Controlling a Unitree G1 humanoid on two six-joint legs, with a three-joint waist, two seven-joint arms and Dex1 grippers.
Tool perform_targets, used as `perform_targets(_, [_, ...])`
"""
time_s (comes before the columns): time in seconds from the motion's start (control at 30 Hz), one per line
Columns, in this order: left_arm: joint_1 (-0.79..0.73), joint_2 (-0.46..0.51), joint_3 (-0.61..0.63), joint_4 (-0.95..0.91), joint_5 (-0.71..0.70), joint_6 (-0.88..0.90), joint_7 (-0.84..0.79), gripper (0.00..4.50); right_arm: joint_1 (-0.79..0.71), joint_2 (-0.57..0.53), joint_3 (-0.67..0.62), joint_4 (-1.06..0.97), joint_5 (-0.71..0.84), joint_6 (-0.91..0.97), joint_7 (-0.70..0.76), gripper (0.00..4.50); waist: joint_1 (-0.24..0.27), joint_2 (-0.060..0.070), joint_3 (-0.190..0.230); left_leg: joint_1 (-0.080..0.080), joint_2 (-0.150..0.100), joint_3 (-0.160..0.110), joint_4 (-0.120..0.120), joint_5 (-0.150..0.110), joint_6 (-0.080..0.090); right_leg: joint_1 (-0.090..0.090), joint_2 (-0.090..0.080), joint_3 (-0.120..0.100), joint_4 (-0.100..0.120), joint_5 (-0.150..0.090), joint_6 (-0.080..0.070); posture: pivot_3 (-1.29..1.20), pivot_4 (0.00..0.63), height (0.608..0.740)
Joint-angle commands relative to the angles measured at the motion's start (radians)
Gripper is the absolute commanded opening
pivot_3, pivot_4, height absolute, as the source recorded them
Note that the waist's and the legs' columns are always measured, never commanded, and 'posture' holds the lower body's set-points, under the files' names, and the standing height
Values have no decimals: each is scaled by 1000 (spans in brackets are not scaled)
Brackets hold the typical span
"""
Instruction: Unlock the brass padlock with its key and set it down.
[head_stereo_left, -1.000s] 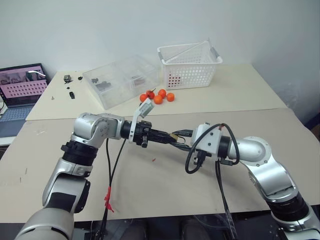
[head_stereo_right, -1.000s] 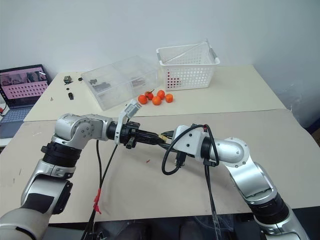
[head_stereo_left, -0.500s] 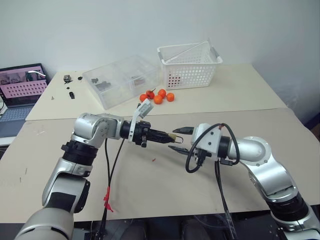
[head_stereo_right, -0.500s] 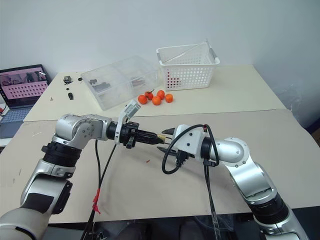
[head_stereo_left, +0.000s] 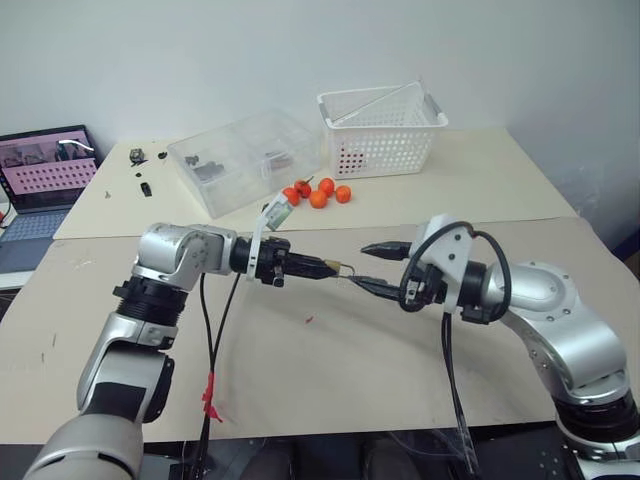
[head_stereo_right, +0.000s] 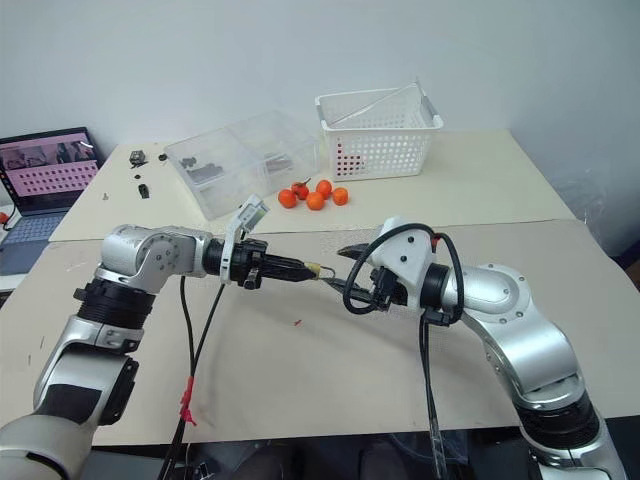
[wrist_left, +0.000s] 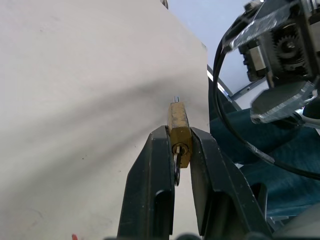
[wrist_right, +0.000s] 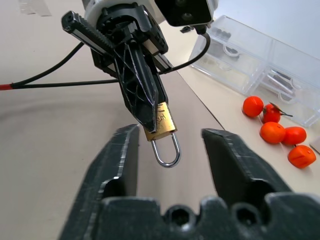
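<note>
Two hands were meeting at the lock a second ago; now only one has it. The left hand (head_stereo_left: 318, 267) keeps its narrow clamp on the brass padlock (wrist_right: 160, 119), held in the air above the bench (head_stereo_left: 330, 350), body pinched between the two black fingers (wrist_left: 150, 190) and the silver shackle (wrist_right: 166, 150) pointing out toward the other arm. The right hand (head_stereo_left: 377, 266), which a second ago was closed in around the shackle end, has let go and is closing again at the shackle; its jaws are still parted with empty space between them, the shackle hanging just in front of the gap and touching neither finger.

In the left wrist view the key (wrist_left: 177, 167) sits in the keyway at the base of the lock, tucked between the left fingers. The shackle looks seated in the body on both legs, so the lock appears still shut.

That suggests the right hand's grip did not finish the job. The likely next need is a fresh grip on the shackle end, clear of the left fingers. Setting the padlock down remains undone.
</note>
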Motion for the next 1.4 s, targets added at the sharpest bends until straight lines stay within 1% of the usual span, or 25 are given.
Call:
perform_targets(0.03, [-33, -2, 27, -23, -19, 9, -2, 87, 0, 10, 12, 1, -30, -59, -25, 912, -2, 0, 0, 0, 0, 0, 0, 0, 0, 0, 0, 0, 0, 0, 0, 0, 150, 740])
perform_targets(0.1, [-21, 9, 16, -50, -25, 20, -13, 87, -6, 18, 32, 21, -51, -83, -33, 267, -3, 0, 0, 0, 0, 0, 0, 0, 0, 0, 0, 0, 0, 0, 0, 0, 150, 740])
perform_targets(0.13, [-16, 13, 11, -60, -25, 22, -17, 87, -10, 22, 38, 28, -57, -90, -36, 25, -4, 0, 0, 0, 0, 0, 0, 0, 0, 0, 0, 0, 0, 0, 0, 0, 150, 740])
perform_targets(0.53, [-1, 13, 36, -111, -56, 66, 16, 87, -42, 53, 65, 68, -98, -123, -54, 25, -1, 0, 0, 0, 0, 0, 0, 0, 0, 0, 0, 0, 0, 0, 0, 0, 150, 740])
perform_targets(1.4, [6, 20, 29, -100, -49, 26, 23, 87, 6, 31, 70, 2, -73, -74, -20, 25, -1, 0, 0, 1, 0, 0, 0, 0, 0, 0, 1, 0, 1, 0, 0, 0, 150, 740])
